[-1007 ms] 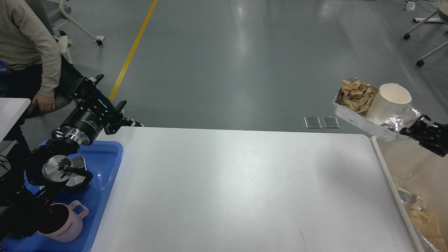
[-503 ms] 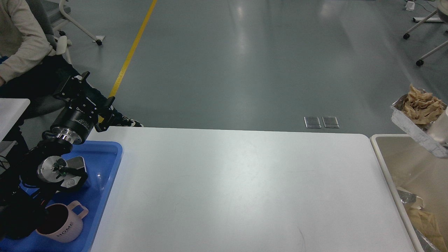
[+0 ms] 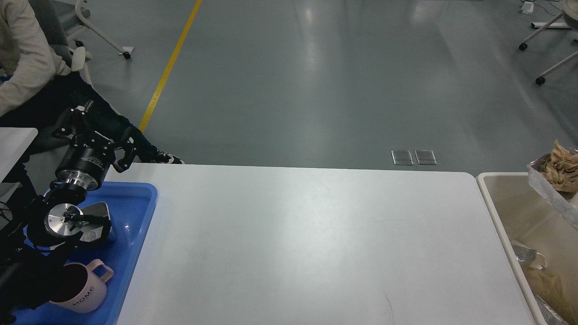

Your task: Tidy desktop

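The white desktop (image 3: 307,243) is lying bare in front of me. My left gripper (image 3: 92,135) is hanging wide open at its ten o'clock corner. The foil tray (image 3: 557,187) of scraps is tipping over the beige bin (image 3: 501,212) at three o'clock; my right gripper is out of sight.

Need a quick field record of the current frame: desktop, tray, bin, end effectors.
desktop: white tabletop, nothing seen lying on it
tray: blue, at the desktop's left edge; holds a pink mug marked HOME, upright
bin: beige, at the right edge; foil and brown scraps inside
foil tray: with brown scraps, over the bin at frame's right edge, partly cut off
left end effector: open, empty, raised above the tray's far corner
right end effector: not in view
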Controlling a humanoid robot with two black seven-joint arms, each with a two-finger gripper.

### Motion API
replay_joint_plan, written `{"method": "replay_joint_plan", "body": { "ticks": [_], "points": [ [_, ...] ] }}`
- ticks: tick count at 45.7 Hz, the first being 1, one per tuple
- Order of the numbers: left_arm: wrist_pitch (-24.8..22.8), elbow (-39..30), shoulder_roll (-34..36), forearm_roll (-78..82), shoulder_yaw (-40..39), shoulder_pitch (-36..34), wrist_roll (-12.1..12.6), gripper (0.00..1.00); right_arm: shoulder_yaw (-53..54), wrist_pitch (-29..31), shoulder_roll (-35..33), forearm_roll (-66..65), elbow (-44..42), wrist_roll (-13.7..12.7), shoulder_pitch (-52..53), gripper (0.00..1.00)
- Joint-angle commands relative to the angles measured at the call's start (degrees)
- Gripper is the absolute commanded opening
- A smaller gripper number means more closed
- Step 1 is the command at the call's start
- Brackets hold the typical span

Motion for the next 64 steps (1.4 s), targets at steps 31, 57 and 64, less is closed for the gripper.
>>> {"method": "replay_joint_plan", "body": {
  "ticks": [31, 57, 64],
  "points": [
    [-2.8, 0.9, -4.7, -7.5, -1.4, 5.1, 0.2, 0.96, 0.8, -0.8, 9.8, 8.6, -2.6, 0.2, 4.3, 1.00],
    [-3.0, 0.8, -5.1, -7.6, -2.6, 6.8, 0.2, 0.96, 26.5, -0.6, 22.5, 28.7, -1.6, 7.0, 15.5, 1.00],
    [-4.1, 0.3, -5.2, -7.7, -4.4, 8.3, 0.3, 0.96, 40.2, 2.6, 26.8, 30.5, 1.4, 6.5, 15.9, 1.00]
  ]
}}
